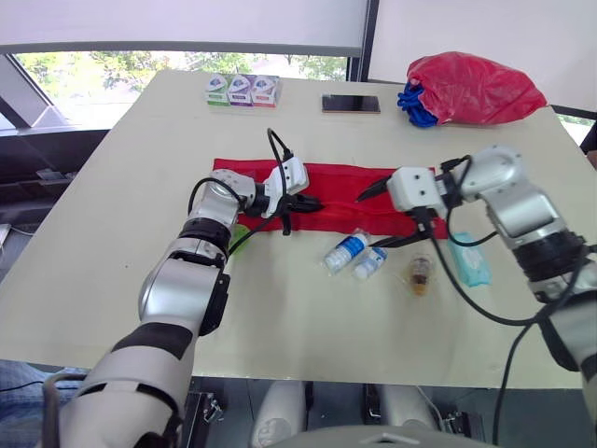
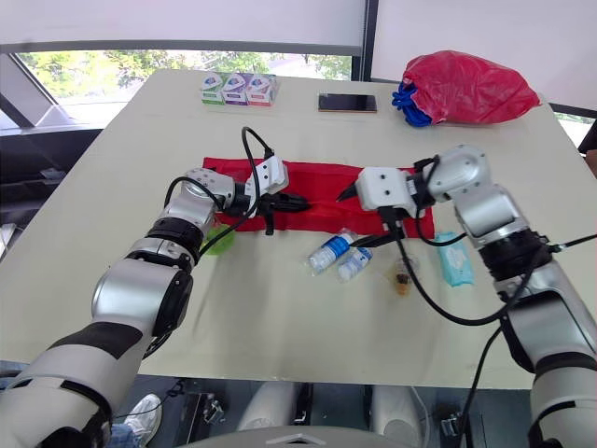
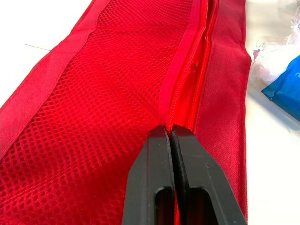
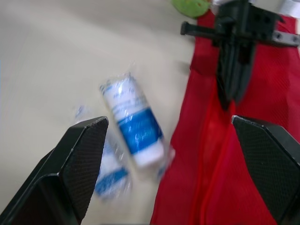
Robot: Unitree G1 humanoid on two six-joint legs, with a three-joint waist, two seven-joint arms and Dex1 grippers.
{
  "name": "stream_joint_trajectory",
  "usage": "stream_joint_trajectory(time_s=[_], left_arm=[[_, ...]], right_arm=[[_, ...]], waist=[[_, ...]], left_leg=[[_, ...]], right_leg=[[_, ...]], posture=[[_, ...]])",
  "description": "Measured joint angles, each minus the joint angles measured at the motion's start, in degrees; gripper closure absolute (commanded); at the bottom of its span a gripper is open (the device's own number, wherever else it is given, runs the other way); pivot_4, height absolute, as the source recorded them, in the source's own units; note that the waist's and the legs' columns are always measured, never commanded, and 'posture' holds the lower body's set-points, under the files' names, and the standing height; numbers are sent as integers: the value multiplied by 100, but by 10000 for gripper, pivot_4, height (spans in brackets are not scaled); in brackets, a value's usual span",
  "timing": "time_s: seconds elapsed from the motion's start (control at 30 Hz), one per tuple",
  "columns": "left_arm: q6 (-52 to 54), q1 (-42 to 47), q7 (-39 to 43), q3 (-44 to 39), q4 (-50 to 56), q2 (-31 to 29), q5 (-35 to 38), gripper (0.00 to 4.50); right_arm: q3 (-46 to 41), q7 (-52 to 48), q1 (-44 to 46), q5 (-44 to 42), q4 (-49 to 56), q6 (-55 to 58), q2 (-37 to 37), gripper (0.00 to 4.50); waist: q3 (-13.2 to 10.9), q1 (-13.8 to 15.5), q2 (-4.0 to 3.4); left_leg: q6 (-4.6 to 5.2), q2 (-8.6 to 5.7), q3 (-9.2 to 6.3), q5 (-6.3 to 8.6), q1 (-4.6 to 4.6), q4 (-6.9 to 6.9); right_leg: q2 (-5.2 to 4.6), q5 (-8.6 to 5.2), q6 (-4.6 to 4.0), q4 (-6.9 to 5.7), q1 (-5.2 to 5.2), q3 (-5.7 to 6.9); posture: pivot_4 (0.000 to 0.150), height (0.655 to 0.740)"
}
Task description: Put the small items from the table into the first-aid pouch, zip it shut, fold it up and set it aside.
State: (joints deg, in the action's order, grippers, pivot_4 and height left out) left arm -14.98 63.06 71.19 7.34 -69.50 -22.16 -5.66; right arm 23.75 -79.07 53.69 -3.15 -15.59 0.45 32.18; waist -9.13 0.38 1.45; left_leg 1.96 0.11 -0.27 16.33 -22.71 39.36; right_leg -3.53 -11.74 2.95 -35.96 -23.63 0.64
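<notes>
A pale table is seen across most of the head view. In the middle of the frame a red pouch is laid flat and unfolded, stretched from left to right; its mesh side and its zipper are shown in the left wrist view. A red plastic bag with something blue at its mouth is placed in the upper right of the frame.

The left gripper is held on the pouch, at the left of centre. Its jaws are pressed together on the zipper line, and it cannot be told if the zip pull is caught between them. The right gripper is held over the lower right edge of the pouch. Its jaws are spread wide and nothing is held.

A teal packet is found on the table at the right, just beside the pouch's corner. Two white-and-blue rolls are lying side by side just under the pouch, below the right gripper. A phone and a row of three small boxes are set at the top, well apart from the pouch. A green item is partly hidden under the left wrist. A small brown item is lying between the rolls and the packet.
</notes>
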Motion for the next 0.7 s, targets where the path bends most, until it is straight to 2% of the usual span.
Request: stream_joint_trajectory(time_s=[0.2, 0.5, 0.7], left_arm=[[-45, -31, -10, 0, -1, 23, 1, 44251], [-46, -42, -25, -1, -1, 16, 2, 44251], [-47, -42, -31, -1, -1, 27, 2, 44251]], right_arm=[[542, 217, 191, 809, -754, -394, -561, 0], [796, 380, 619, 1595, -1694, -817, -705, 0], [867, 157, 520, 1707, -1686, -989, -713, 0]], waist=[[0, -3, -1], [-1, -109, -3], [-1, -120, -3]], left_leg=[[-1, -1, 3, -1, 0, -2], [-2, -2, 0, -1, 3, -3], [-2, -2, -7, -1, 3, -3]], right_leg=[[0, 0, 0, 1, 0, 2], [1, 0, 0, -3, 0, 2], [0, 0, 0, -1, 0, 1]], posture=[[1500, 7400], [1500, 7400], [1500, 7400]])
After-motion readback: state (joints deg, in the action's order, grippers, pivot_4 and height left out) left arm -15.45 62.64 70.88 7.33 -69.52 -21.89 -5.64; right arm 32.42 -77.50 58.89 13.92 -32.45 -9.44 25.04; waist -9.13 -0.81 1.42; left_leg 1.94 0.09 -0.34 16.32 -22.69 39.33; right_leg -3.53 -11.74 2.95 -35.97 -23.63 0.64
